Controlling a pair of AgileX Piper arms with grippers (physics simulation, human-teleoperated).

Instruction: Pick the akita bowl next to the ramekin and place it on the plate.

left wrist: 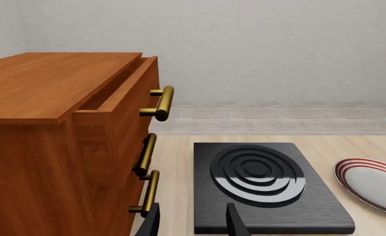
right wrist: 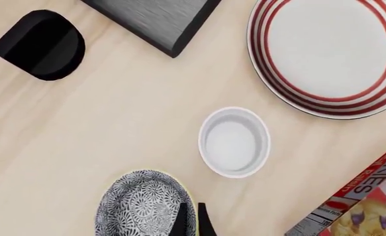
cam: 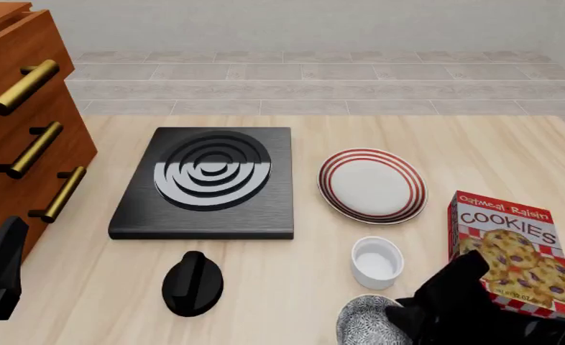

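The akita bowl (cam: pixel 361 321) (right wrist: pixel 140 205), speckled black and white, sits at the table's near edge, just nearer than the white ramekin (cam: pixel 377 262) (right wrist: pixel 234 141). My right gripper (cam: pixel 405 318) (right wrist: pixel 191 221) is over the bowl's right side. Its two fingers are close together, with the bowl's rim pinched between them. The red-ringed plate (cam: pixel 371 185) (right wrist: pixel 328 51) (left wrist: pixel 373 184) lies beyond the ramekin and holds nothing. My left gripper (left wrist: pixel 193 223) (cam: pixel 0 277) hangs open at the near left, beside the cabinet, holding nothing.
A black stove plate (cam: pixel 205 183) (left wrist: pixel 266 189) lies centre-left, with a black knob (cam: pixel 193 284) (right wrist: pixel 41 45) nearer than it. A wooden cabinet (cam: pixel 14 122) (left wrist: pixel 55 123) with brass handles stands at the left, its top drawer slightly open. A cookies box (cam: pixel 508 251) lies right of the ramekin.
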